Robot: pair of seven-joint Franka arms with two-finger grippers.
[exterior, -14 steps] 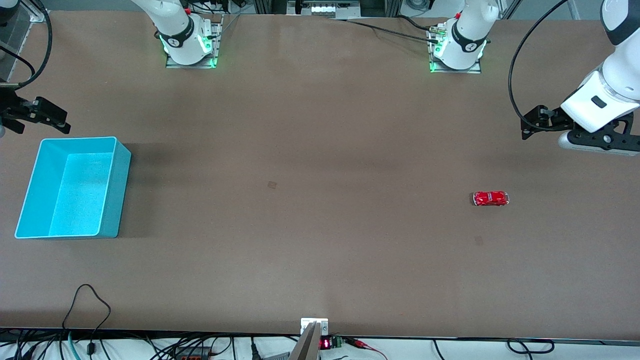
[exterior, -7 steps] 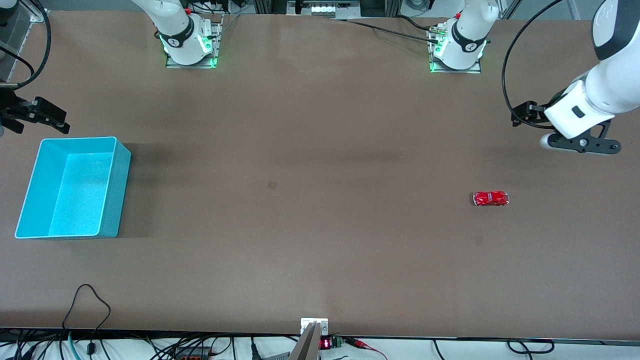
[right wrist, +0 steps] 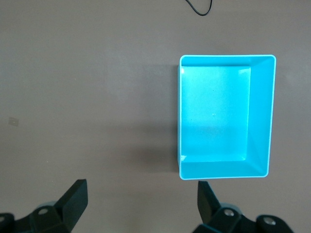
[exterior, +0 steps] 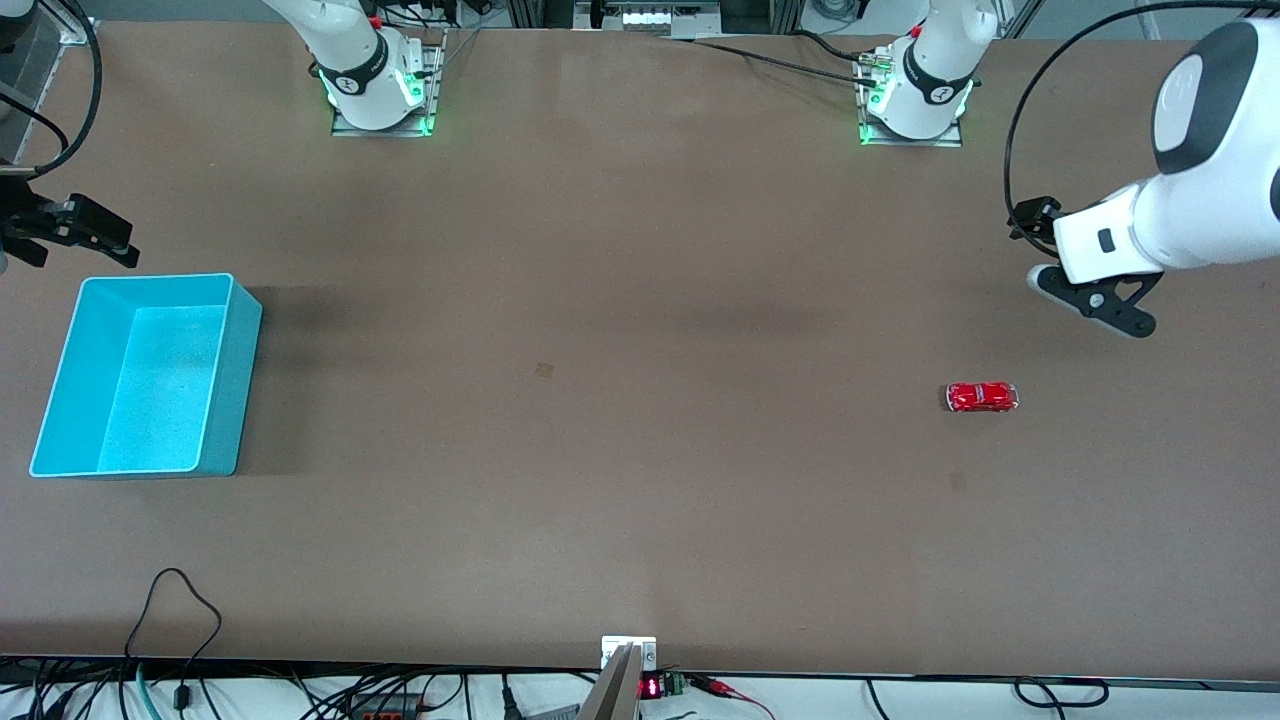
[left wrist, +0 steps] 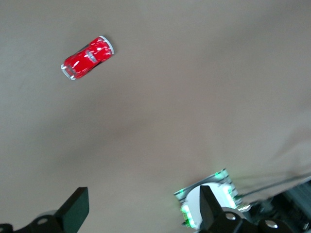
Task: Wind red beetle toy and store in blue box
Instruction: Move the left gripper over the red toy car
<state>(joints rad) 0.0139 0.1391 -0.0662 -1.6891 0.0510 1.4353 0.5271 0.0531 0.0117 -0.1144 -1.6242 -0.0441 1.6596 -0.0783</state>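
Brown table (exterior: 640,300) bare between red beetle toy (exterior: 982,397); blue box (exterior: 60,390).

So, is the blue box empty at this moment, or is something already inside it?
Empty. The blue box shows only its bare speckled floor in the right wrist view, and the red beetle toy sits on the table toward the left arm's end.

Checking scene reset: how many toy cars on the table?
1. The red beetle toy sits on bare table toward the left arm's end, far from the blue box. None hidden.

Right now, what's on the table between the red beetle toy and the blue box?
Front view: only bare table lies between the red beetle toy and the blue box.
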